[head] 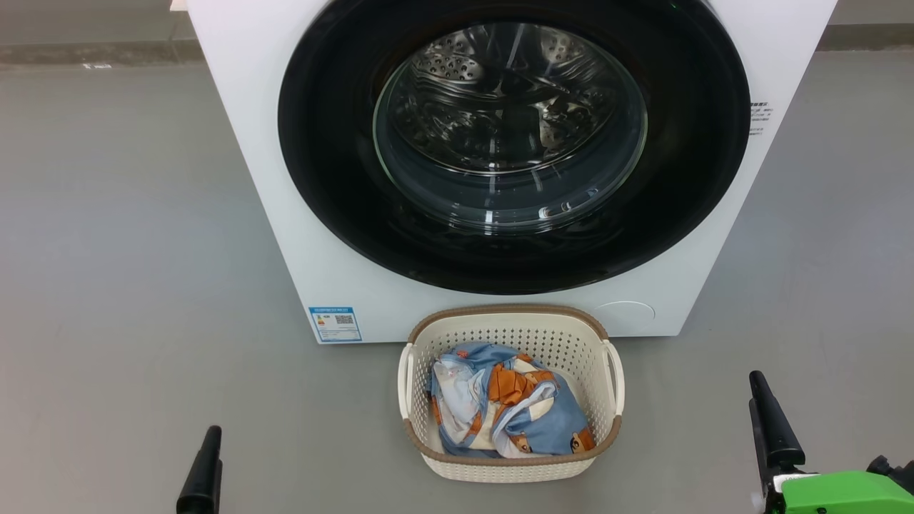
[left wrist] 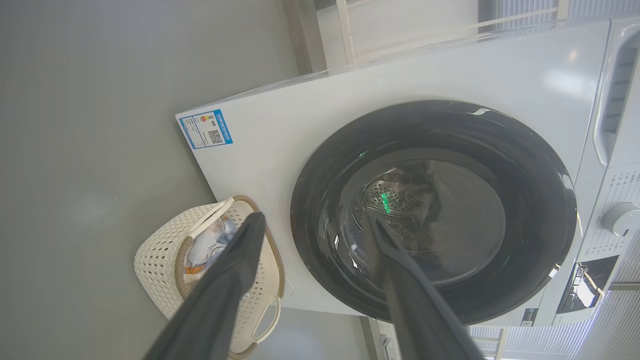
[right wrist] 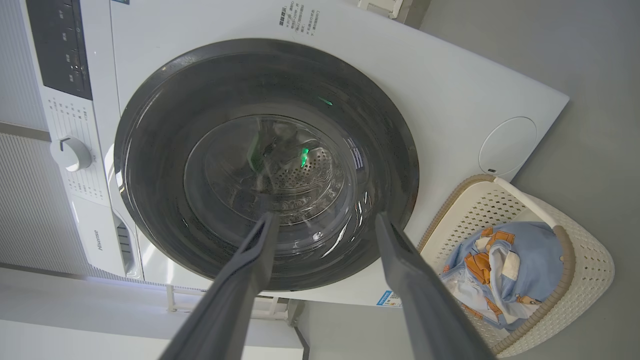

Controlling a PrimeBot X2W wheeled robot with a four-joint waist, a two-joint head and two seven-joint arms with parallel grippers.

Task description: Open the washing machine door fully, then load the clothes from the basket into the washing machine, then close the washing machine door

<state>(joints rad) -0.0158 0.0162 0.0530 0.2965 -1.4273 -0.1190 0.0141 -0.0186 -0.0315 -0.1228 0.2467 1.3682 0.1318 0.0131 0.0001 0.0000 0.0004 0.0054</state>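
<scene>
Washing machine door [head: 510, 128], round with glossy black ring and bulging clear glass, was shut on the white washing machine [head: 243, 143]. Crumpled light-blue clothes [head: 500, 407] lay in the perforated cream plastic basket [head: 510, 318] before it. Left tool [left wrist: 315, 217] and right tool [right wrist: 326, 217] held their dark fingers spread, empty.

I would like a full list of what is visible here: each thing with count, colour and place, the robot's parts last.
washing machine: one, white, on the floor facing the robot.
washing machine door: one, black ring, clear glass centre, closed.
label: one, blue, machine front, lower left.
round cover: one, white, machine front, lower right.
knob: one, white, above the door.
basket: one, cream, brown rim, on the floor before the machine.
clothes: one heap, light blue with orange prints, inside the basket.
left gripper: one, dark fingers, open, empty, lower left.
right gripper: one, dark fingers, open, empty, lower right.
</scene>
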